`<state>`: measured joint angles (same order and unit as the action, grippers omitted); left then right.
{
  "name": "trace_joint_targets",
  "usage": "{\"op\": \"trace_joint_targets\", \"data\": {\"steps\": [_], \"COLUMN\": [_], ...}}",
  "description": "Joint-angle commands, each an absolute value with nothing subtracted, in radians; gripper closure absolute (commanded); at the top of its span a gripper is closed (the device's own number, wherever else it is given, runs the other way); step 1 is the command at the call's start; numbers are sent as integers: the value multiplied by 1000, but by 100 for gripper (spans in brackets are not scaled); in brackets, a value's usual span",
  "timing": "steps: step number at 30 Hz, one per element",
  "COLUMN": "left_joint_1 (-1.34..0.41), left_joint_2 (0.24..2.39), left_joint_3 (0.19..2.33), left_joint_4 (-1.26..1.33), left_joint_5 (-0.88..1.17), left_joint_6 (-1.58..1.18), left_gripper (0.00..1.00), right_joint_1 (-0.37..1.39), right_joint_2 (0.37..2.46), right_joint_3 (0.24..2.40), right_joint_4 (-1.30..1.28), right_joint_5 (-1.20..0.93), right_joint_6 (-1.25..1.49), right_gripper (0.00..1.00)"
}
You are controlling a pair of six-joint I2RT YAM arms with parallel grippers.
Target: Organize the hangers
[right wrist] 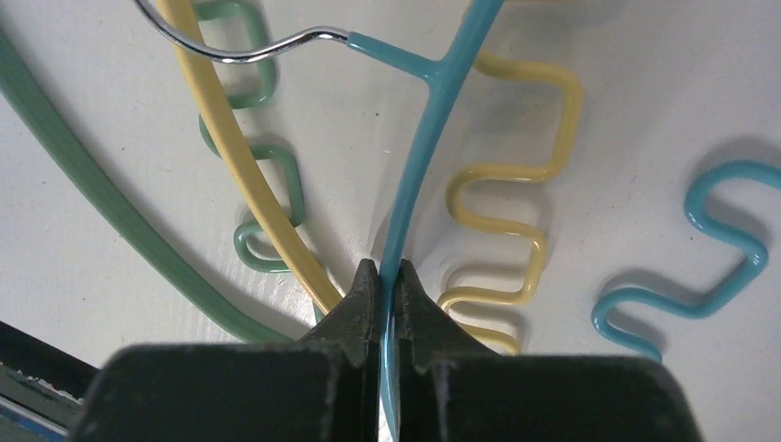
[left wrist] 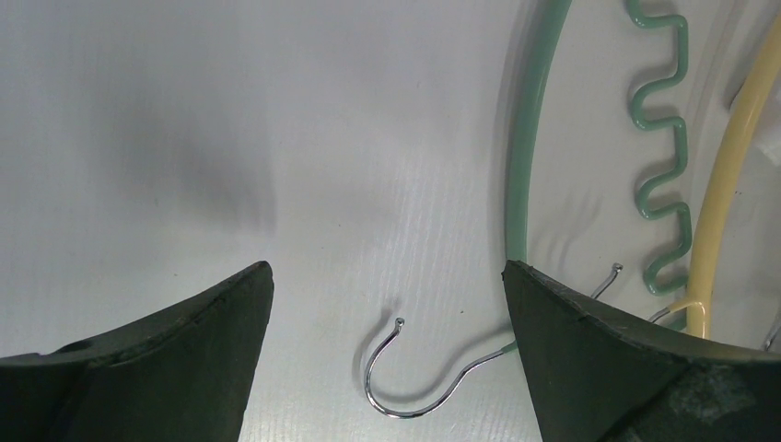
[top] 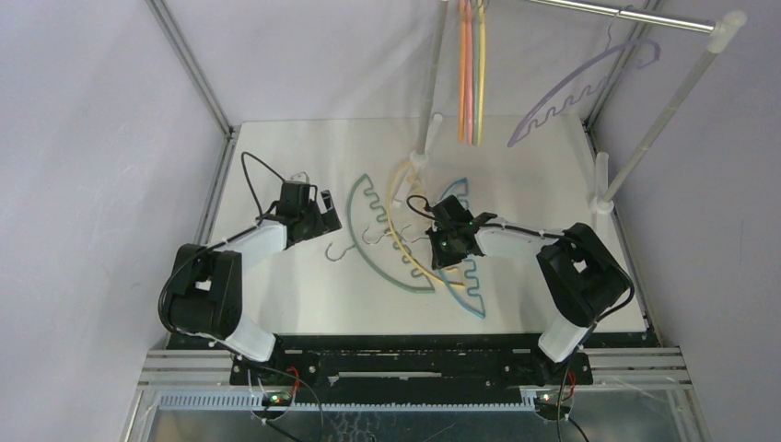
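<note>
Three hangers lie overlapped mid-table: a teal-green one [top: 376, 265], a yellow one [top: 416, 261] and a blue one [top: 474, 308]. My right gripper [top: 448, 250] is shut on the blue hanger's thin arc [right wrist: 419, 138], jaws pinched just below its hook stem [right wrist: 387, 267]; the yellow [right wrist: 235, 138] and green [right wrist: 92, 184] arcs lie to its left. My left gripper [top: 324, 221] is open and empty over the table [left wrist: 387, 272], the green hanger's metal hook [left wrist: 405, 405] lying between its fingers. The green arc [left wrist: 525, 166] runs by the right finger.
Orange [top: 463, 74], pink [top: 470, 74] and yellow [top: 481, 64] hangers hang from the rack at the back. A pale purple hanger [top: 571, 87] hangs from the metal rail [top: 626, 14]. White rack poles [top: 658, 120] [top: 431, 92] stand at the back right and centre.
</note>
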<state>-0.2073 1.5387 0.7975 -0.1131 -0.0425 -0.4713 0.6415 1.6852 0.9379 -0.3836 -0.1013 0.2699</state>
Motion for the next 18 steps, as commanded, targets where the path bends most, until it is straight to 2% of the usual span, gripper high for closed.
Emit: {"op": "trace_joint_targets", "data": {"steps": [1,10,18], "left_joint_1": [-209,-210,-209], "left_joint_2": [1501,1510,1536], "left_joint_3": [782,787,814], "left_joint_4": [-79,-86,-92], "left_joint_5": [-51,-57,-40], "left_joint_6": [-479,-473,-473], "left_gripper": [1,1,1], "right_joint_1": [644,621,476], "right_joint_2": [1610,1210,949], "right_joint_3": [942,1030,1047], "right_joint_4": [-418,-667,-822], "right_joint_5": [-94,-209,-274], "right_joint_6": [230,259,331], "right_gripper": [100,100,100]}}
